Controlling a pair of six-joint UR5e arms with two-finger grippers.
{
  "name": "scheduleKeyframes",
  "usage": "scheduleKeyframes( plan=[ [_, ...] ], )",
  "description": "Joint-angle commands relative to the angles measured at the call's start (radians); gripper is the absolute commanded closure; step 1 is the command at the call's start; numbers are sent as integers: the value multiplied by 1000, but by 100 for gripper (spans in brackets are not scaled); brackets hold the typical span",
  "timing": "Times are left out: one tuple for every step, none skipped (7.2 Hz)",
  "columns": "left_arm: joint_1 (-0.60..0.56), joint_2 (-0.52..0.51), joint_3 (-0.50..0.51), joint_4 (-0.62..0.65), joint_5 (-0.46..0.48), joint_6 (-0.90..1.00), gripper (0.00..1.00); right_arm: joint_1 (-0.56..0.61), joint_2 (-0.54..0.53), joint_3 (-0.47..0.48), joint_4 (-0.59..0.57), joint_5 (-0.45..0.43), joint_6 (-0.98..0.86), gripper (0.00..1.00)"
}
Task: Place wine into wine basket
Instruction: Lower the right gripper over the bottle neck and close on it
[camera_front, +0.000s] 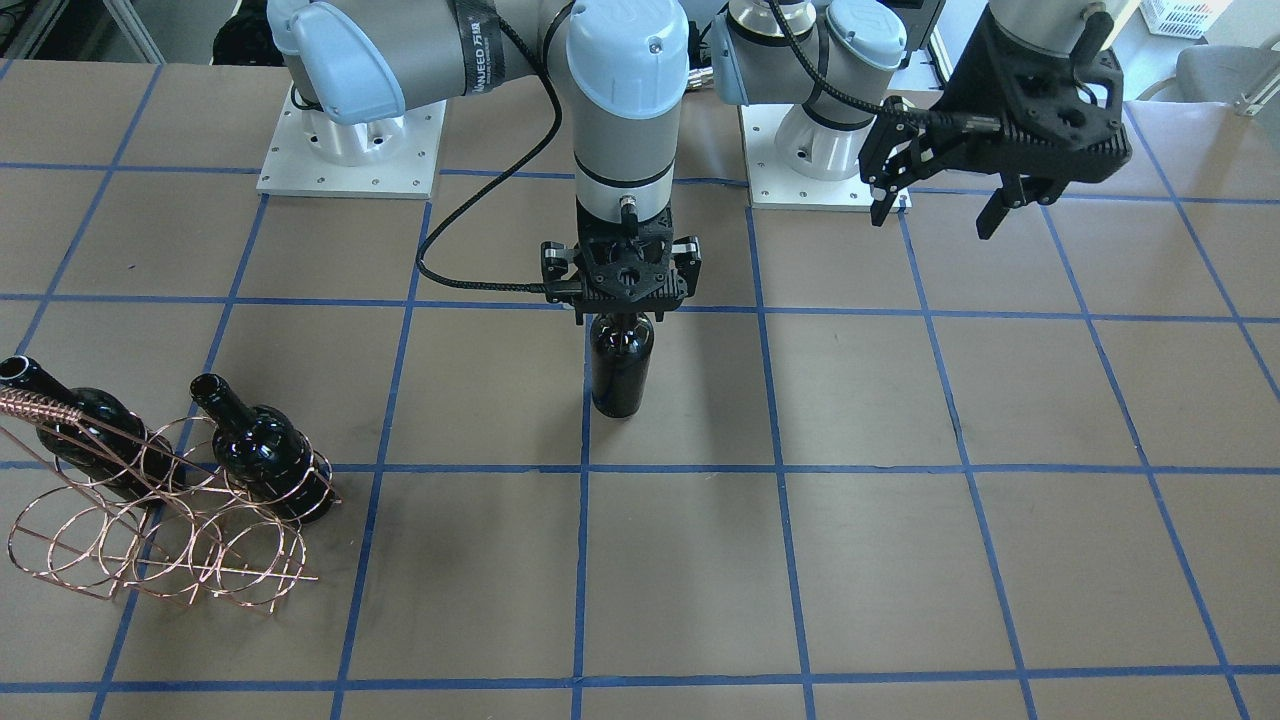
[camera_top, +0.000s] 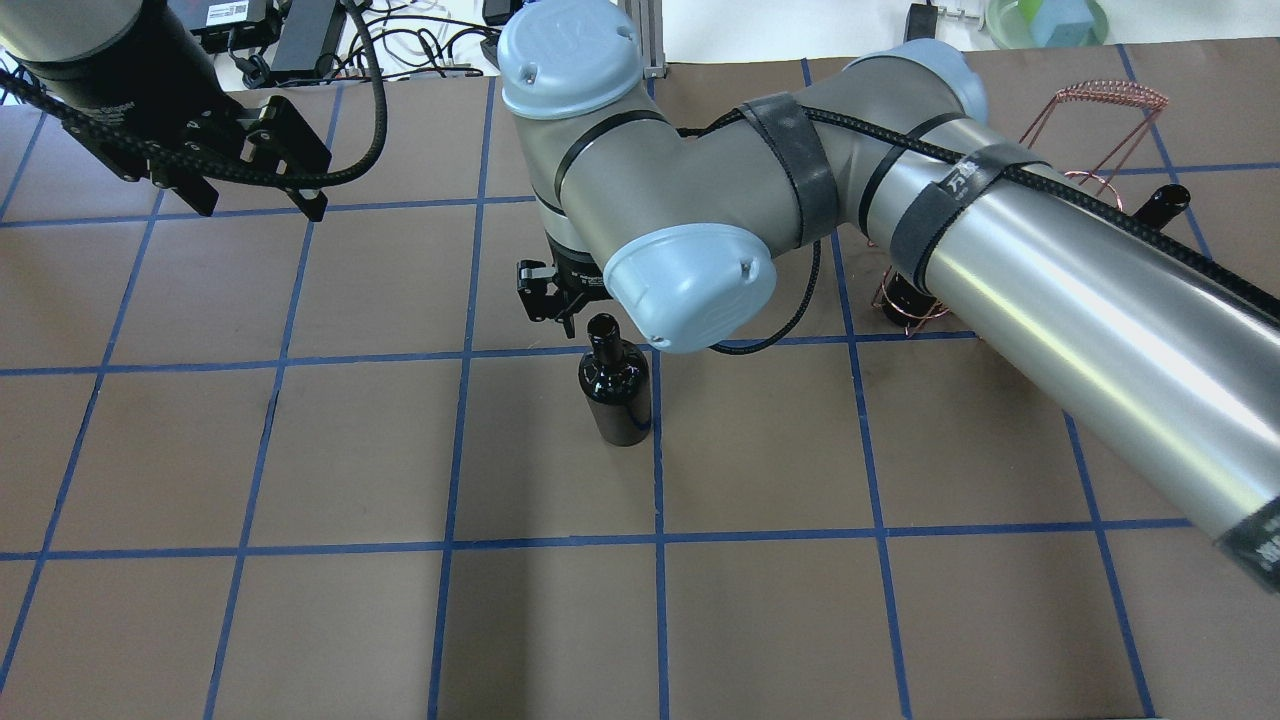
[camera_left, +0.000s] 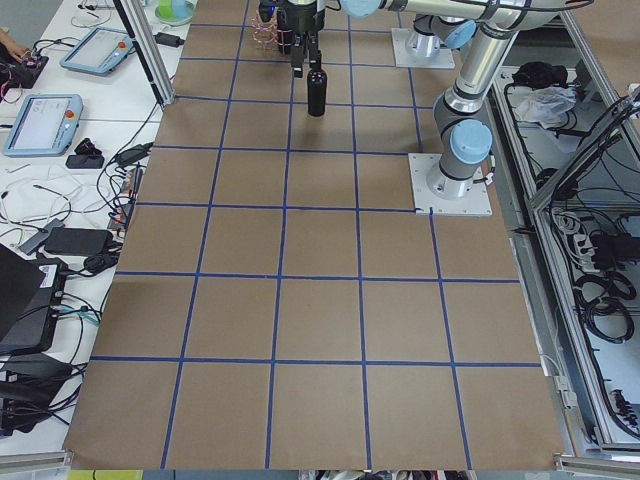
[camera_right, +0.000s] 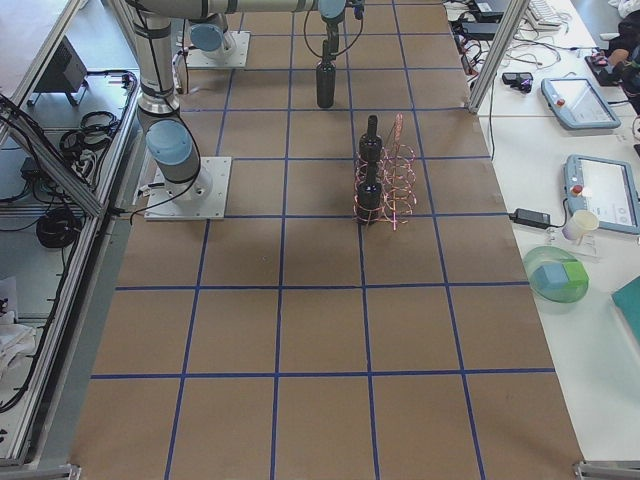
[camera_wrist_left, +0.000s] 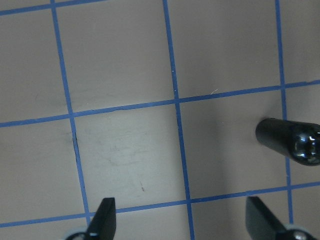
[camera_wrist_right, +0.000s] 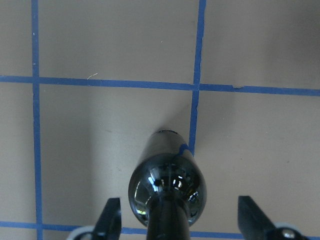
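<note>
A near-black wine bottle stands upright on the table near its middle; it also shows in the overhead view. My right gripper is open, straight above it, with one finger on each side of the neck and a gap on both sides. The copper wire wine basket stands toward the robot's right end and holds two more bottles lying tilted in its loops. My left gripper is open and empty, raised above the table on the robot's left.
The brown table has a blue tape grid. The two arm bases are bolted at the robot's side. In the overhead view the right arm hides most of the basket.
</note>
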Motion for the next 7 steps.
scheduleKeyframes(
  plan=[
    [-1, 22, -22, -4, -20, 12, 3, 0, 0, 0, 2, 19, 0, 30],
    [1, 27, -24, -1, 20, -1, 0, 0, 0, 0, 2, 21, 0, 30],
    [1, 27, -27, -2, 23, 1, 0, 0, 0, 0, 2, 21, 0, 30],
    [5, 28, -28, -2, 23, 5, 0, 0, 2, 0, 5, 21, -2, 37],
    [1, 28, -28, -2, 25, -1, 0, 0, 2, 0, 5, 21, -2, 52],
    [-1, 36, -28, -7, 26, 1, 0, 0, 3, 0, 8, 21, -2, 66],
    [4, 39, -30, -7, 28, 2, 0, 0, 3, 2, 16, 23, -3, 87]
  ],
)
